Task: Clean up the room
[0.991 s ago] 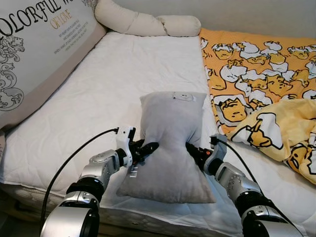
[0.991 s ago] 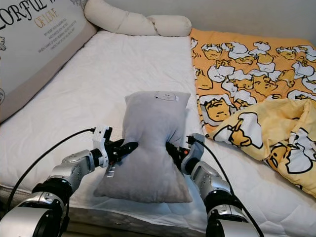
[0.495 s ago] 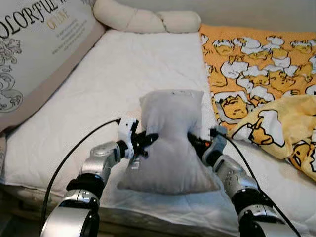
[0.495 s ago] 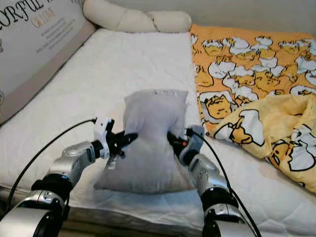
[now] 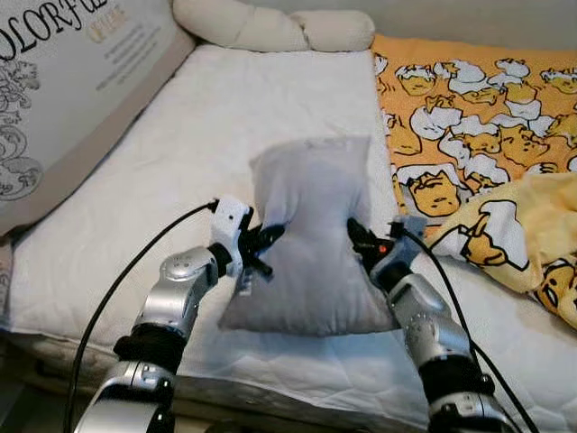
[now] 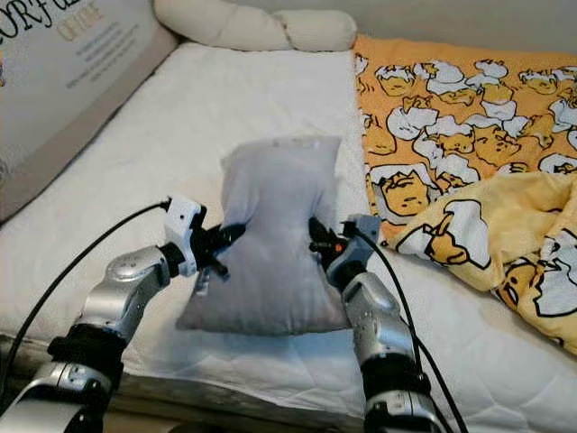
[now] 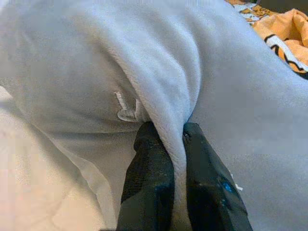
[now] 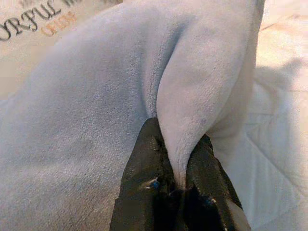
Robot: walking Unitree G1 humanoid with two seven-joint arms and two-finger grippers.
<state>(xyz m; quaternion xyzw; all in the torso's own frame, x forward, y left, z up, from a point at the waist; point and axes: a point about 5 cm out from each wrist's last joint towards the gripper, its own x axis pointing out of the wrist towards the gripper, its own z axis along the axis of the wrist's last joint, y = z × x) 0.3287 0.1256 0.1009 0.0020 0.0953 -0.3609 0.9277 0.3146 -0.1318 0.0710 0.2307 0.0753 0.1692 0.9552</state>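
Fingers point(image 7: 149, 178) of both grippers are pinching folds on the grey pillow point(image 5: 311, 234) over the white mattress point(image 5: 180, 153); I'm judging even, level lifting is keeping those pinches secure.

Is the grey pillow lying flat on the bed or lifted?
Partly lifted: the grey pillow is pinched at both sides by the left gripper and right gripper, its lower edge touching the mattress.

A soft grey pillow point(image 5: 311, 239) lies on the white bed point(image 5: 180, 162), squeezed in at its two sides like a waist.
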